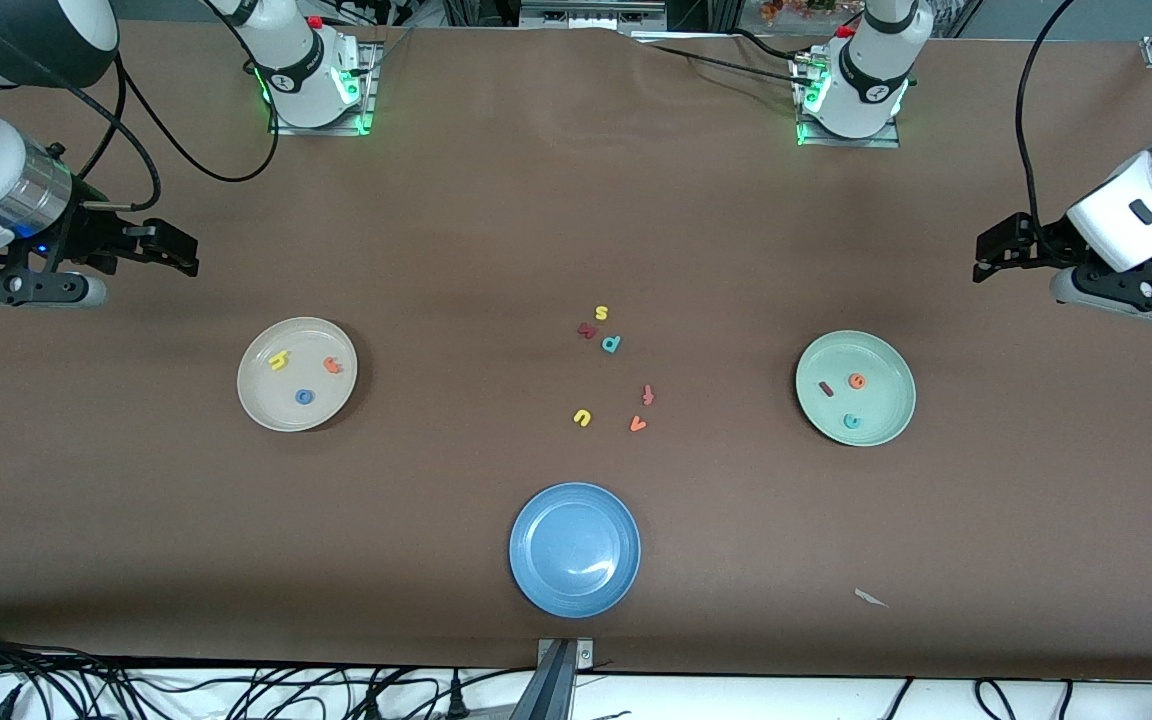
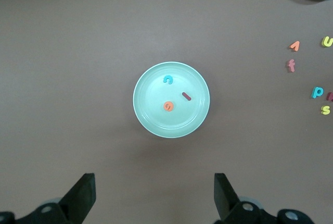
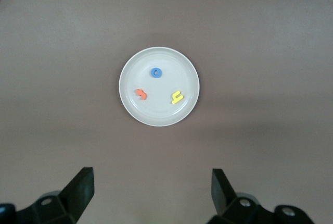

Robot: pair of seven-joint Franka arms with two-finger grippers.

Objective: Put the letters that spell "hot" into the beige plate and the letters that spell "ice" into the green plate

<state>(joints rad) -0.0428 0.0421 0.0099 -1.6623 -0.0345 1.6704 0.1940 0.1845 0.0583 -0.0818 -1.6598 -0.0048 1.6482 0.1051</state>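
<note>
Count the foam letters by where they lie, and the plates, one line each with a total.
Letters in the beige plate: 3
Letters in the green plate: 3
Loose letters on the table: 6
Letters in the blue plate: 0
Plates: 3
Total: 12 letters, 3 plates

**Clearance: both plates reachable from above, clutter mid-table only**

Right gripper, fingers spread, up in the air at 11 o'clock of the beige plate; bare cloth between them. Left gripper, also spread, at 1 o'clock of the green plate; same bare approach. Loose letters cluster mid-table, well apart from both plates. Blue plate sits at 6 o'clock of that cluster, nearer the front camera. Wide bare lanes between cluster and each plate.
</note>
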